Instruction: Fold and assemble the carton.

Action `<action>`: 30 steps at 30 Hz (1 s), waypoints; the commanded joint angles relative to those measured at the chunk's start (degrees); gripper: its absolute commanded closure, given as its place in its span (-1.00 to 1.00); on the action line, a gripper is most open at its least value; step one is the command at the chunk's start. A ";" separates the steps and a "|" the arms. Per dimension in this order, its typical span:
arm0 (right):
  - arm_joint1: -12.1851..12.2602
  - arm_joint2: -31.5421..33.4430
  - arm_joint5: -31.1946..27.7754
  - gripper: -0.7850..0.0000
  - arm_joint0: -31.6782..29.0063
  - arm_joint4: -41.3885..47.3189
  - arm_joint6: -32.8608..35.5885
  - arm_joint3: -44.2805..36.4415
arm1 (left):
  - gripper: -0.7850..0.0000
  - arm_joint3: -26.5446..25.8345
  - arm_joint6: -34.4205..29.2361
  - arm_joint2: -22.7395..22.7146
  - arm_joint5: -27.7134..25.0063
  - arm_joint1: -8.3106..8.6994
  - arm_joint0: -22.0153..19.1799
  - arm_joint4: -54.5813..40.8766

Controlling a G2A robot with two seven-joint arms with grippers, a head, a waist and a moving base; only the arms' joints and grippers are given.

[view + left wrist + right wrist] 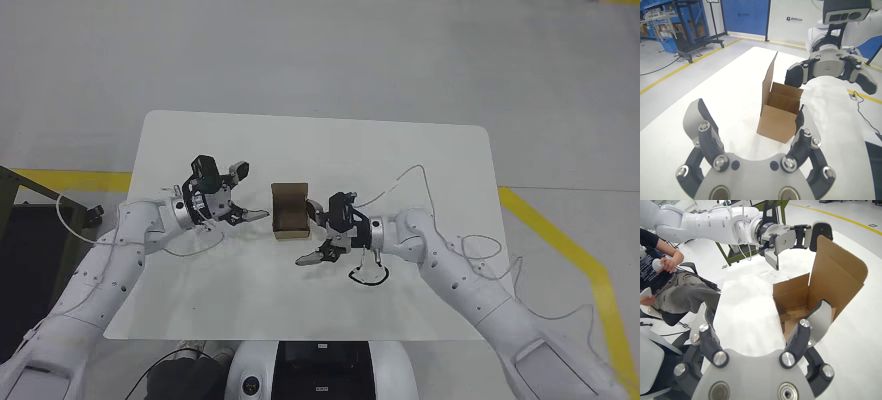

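Worktop middle, the carton sits upright between spread, empty left fingers and right fingers, right ones nearer.

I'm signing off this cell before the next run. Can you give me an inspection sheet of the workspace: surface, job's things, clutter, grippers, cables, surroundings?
surface: white table with rounded corners.
job's things: brown carton stands mid-table, top open, one tall flap upright.
clutter: nothing seen.
grippers: left gripper open, close beside the carton; right gripper open on the opposite side, one finger at the carton's rim, contact unclear.
cables: black cable loops on the table by the right arm; a thin white cable arcs over the table near that arm.
surroundings: grey floor with yellow tape; blue panels behind.
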 commanded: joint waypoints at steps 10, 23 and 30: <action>-1.14 -1.97 0.01 -1.00 1.94 -1.79 -3.09 2.13 | -1.00 4.76 -2.86 2.13 2.33 -1.63 -3.16 -1.83; -2.18 -4.47 0.01 -1.00 3.58 -2.76 -4.66 4.00 | -1.00 6.42 -6.05 4.45 1.65 -2.99 -5.26 -0.98; -3.19 -6.00 0.01 -1.00 4.58 -2.48 -4.20 5.72 | -1.00 6.21 -8.50 5.01 2.46 -3.48 -6.06 0.05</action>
